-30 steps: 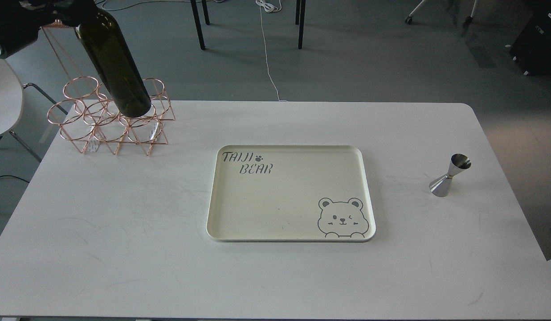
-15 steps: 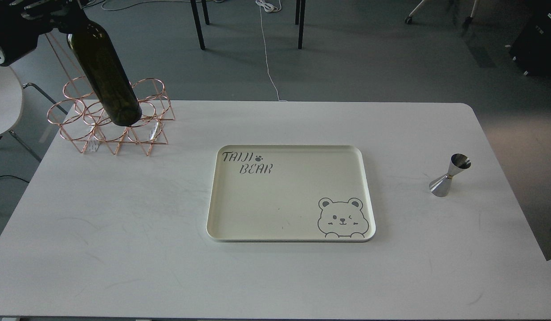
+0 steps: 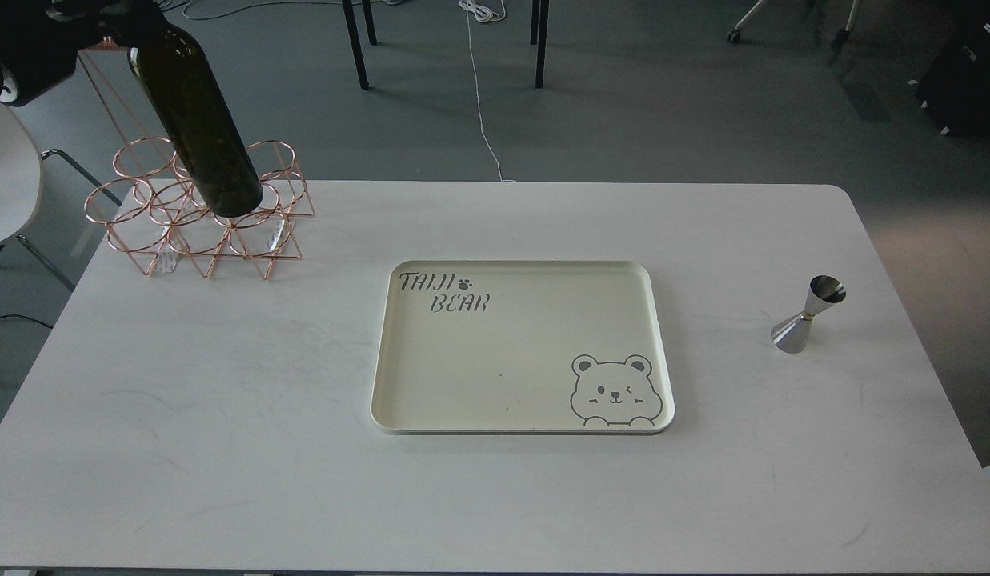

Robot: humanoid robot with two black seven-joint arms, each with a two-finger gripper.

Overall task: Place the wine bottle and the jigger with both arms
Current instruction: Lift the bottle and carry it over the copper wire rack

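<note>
A white rectangular table (image 3: 222, 416) with rounded corners is filling most of the frame, seen from above and slightly in front. In the upper left of the frame, a tall dark olive-green glass wine bottle (image 3: 194, 120) is hanging tilted, its base lower and to the right, its neck rising toward the top left corner. The bottle's base is overlapping the top rings of a copper-coloured wire rack (image 3: 142, 232) made of circles and triangles, which is standing on the table's upper left corner; whether the bottle is touching the rack cannot be told. The black left gripper (image 3: 110, 14) is meeting the bottle at its neck at the very top left edge of the frame, dark and partly cut off, and is holding the bottle in the air.

In the centre of the frame, a cream rectangular tray (image 3: 386, 360) is lying flat on the table, printed with the words "TAIJI BEAR" at its upper left and a winking bear face at its lower right.

Toward the right of the frame, well apart from the tray, a small shiny steel hourglass-shaped jigger (image 3: 807, 316) is standing on the table, appearing to lean to the right.

The right gripper is lying outside the frame.
</note>
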